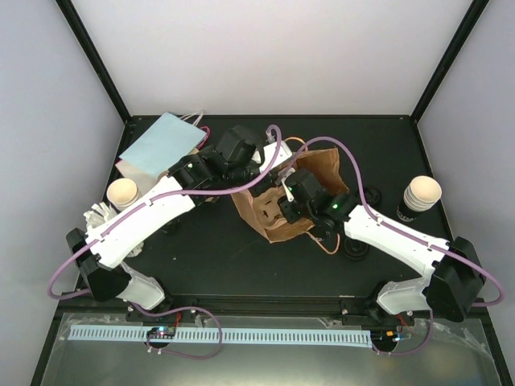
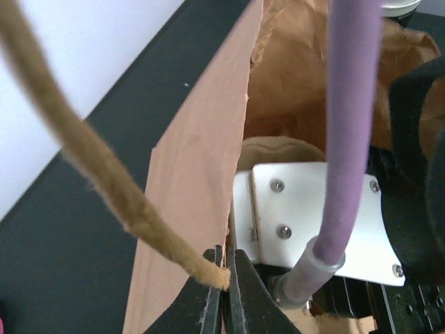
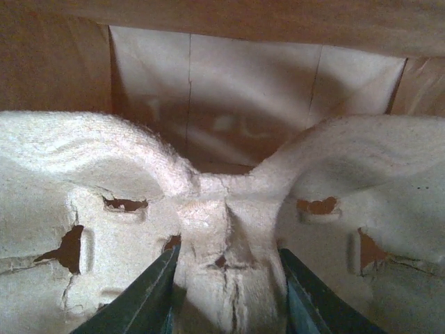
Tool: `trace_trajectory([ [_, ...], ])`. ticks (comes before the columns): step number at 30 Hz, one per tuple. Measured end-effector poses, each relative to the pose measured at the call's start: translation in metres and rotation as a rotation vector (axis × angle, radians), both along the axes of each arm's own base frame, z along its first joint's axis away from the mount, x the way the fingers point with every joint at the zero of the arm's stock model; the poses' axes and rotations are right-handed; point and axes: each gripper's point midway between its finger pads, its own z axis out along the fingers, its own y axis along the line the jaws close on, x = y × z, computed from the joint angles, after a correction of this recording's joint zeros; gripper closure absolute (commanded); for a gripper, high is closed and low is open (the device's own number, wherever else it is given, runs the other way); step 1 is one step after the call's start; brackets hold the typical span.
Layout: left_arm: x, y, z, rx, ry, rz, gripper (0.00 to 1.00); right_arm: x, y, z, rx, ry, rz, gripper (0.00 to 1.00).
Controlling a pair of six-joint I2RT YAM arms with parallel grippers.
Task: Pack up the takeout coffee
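Early stage, no coffee packed yet as far as I can see.

- left fingers [image 2: 252, 300]: fully closed, pinching the brown bag [image 1: 326, 170] at its rim where the twine handle [image 2: 90, 160] attaches. This holds the mouth open.
- right fingers [image 3: 149, 300]: partly closed on the centre ridge of the pulp cup carrier [image 3: 83, 181], which is inside the bag. Can't tell if it's seated on the bottom.
- paper cup [image 1: 122, 193]: on the desk [image 1: 217, 257], well left of the bag, open top, no lid visible.
- cup stack [image 1: 420, 195]: well right of the bag, looks like several nested cups.
- pale-blue bag [image 1: 159, 145]: flat, far-left of the brown bag, not involved.

Left to do, my read: release the carrier, then get the cups into the bag.
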Motion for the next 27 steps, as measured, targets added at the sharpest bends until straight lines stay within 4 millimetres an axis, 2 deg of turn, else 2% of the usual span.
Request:
trace_trajectory([
  [7, -0.009, -0.008, 0.023, -0.03, -0.106, -0.04, 0.98, 0.004, 0.004, 0.001, 0.013, -0.013, -0.001, 0.67],
  [12, -0.015, -0.007, 0.038, -0.079, -0.132, -0.05, 0.98, 0.009, 0.01, -0.001, 0.022, -0.022, 0.001, 0.67],
  [19, -0.018, -0.007, 0.038, -0.105, -0.104, -0.04, 0.98, 0.016, 0.01, -0.003, 0.024, -0.028, -0.026, 0.68],
  [27, -0.014, -0.01, 0.032, -0.131, -0.052, 0.005, 0.98, 0.026, -0.002, -0.007, 0.021, -0.054, -0.143, 0.68],
])
